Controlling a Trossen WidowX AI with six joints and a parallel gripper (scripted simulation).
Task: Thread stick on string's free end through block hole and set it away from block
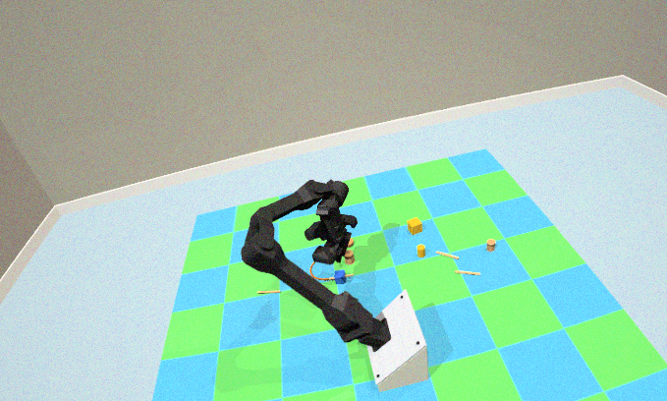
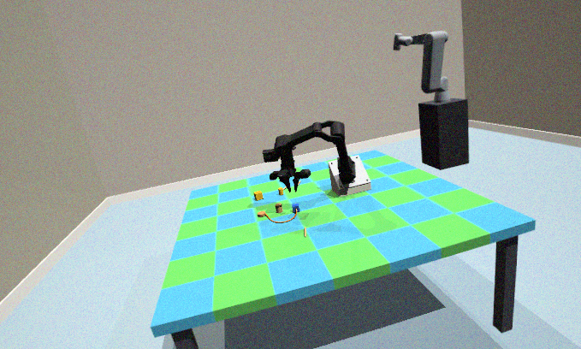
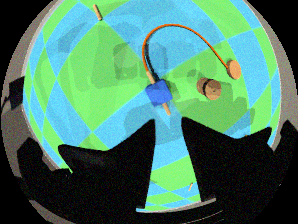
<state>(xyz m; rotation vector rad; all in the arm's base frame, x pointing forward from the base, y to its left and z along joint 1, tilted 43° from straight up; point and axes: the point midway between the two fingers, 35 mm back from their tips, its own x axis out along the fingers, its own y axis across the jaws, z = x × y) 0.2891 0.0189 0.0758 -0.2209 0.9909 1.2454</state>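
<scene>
The blue block (image 1: 340, 276) (image 2: 295, 206) (image 3: 159, 93) stands on the table. The wooden stick (image 1: 349, 275) (image 3: 166, 109) is in its hole, with a short end out at each side. The orange string (image 1: 311, 271) (image 2: 279, 222) (image 3: 172, 25) joins the stick's end on the far side of the block in the wrist view and curves to the round button (image 1: 350, 242) (image 2: 261, 214) (image 3: 234, 69). My gripper (image 2: 292, 192) (image 3: 168, 121) is above the table near the block, fingers partly open with nothing between them. Its fingertips are hard to make out in the top view.
A brown cylinder (image 1: 349, 257) (image 2: 278, 208) (image 3: 212, 89) stands between block and button. A loose stick (image 1: 268, 292) (image 2: 305, 232) (image 3: 97, 12) lies on the string side. A yellow cube (image 1: 415, 226) (image 2: 257, 195), a yellow cylinder (image 1: 420, 251), two sticks and another brown cylinder (image 1: 490, 245) are farther off.
</scene>
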